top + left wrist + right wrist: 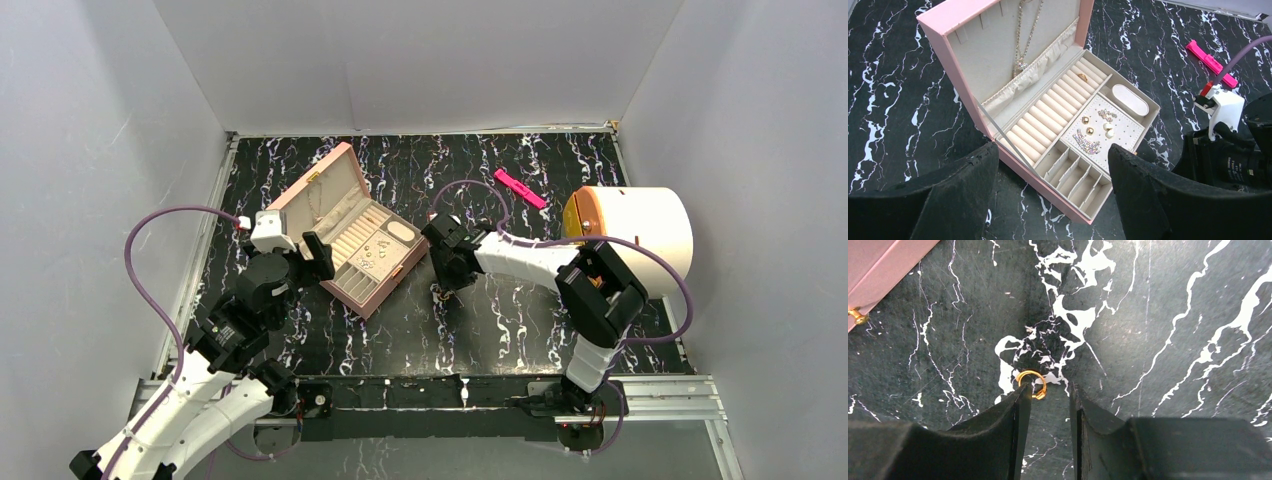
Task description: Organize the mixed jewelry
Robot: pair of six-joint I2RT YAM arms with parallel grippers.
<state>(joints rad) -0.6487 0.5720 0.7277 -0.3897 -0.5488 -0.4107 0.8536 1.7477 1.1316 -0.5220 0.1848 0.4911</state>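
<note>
Two grippers at an open pink jewelry box (312, 188) on a black marbled table (520, 310).

In the right wrist view, the right gripper (1049, 392) points down at the table with its fingers parted by a narrow gap and nothing held between them. A small gold ring (1031, 384) lies flat on the table at centre frame, against the tip of the left-hand finger and partly within the gap. In the left wrist view, the left gripper (1053, 150) hangs at the bottom of the frame, spread wide and holding nothing. Inside the box, pale studs and sparkly earrings (1095, 131) sit on the perforated pad, right of centre. A second ring (1082, 77) is lodged in the ring rolls above. A necklace (1023, 42) hangs in the raised lid, upper left.
</note>
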